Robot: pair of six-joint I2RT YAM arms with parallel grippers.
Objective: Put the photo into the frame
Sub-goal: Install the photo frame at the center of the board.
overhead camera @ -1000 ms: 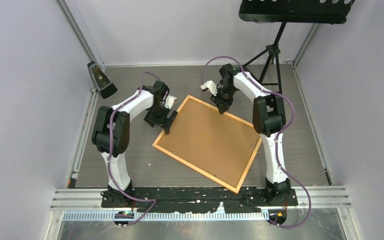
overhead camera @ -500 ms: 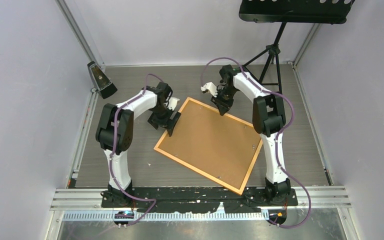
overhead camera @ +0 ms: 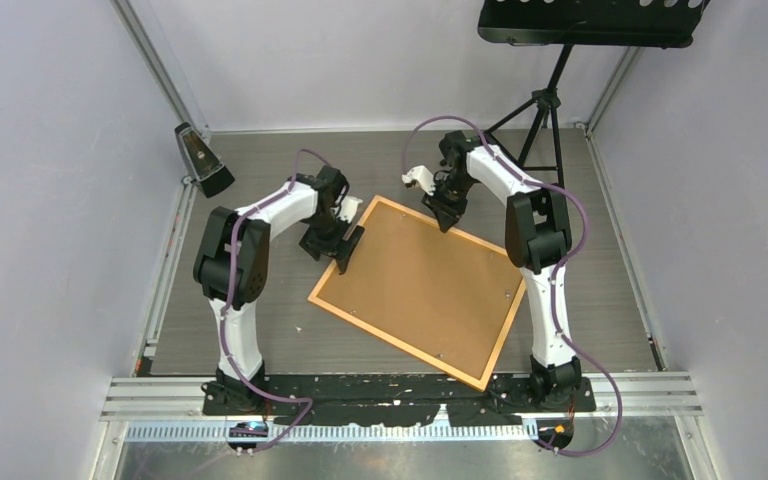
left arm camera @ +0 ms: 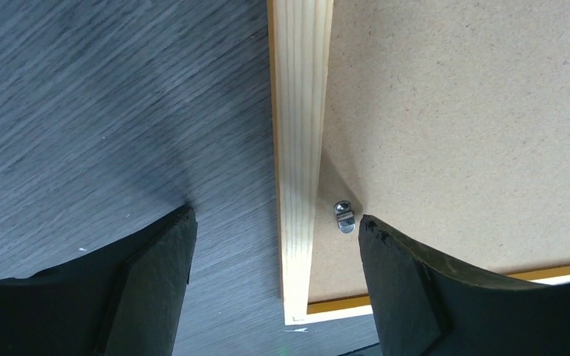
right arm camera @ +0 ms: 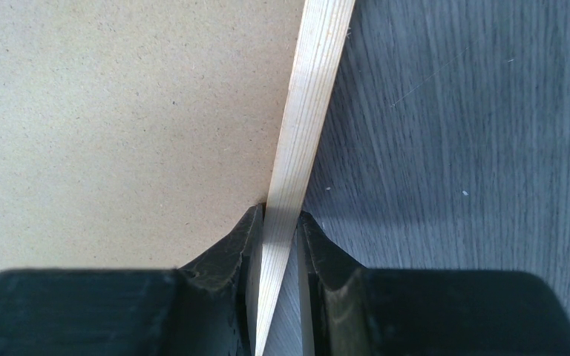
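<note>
Two grippers are at the frame [overhead camera: 396, 338], which lies skewed on the table [overhead camera: 260, 320] with its brown backing board [overhead camera: 425, 275] facing up. The right gripper [right arm camera: 278, 215] pinches the far rail tightly; the left gripper [left arm camera: 276, 216] is spread wide, straddling the left rail beside a small metal clip [left arm camera: 344, 215]

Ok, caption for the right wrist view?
Right gripper pinches the frame by its wooden rim; backing board one side, grey table the other.

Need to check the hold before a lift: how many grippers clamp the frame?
1. The right gripper is shut on the frame's far edge. The left gripper is open, straddling the left edge.
</note>
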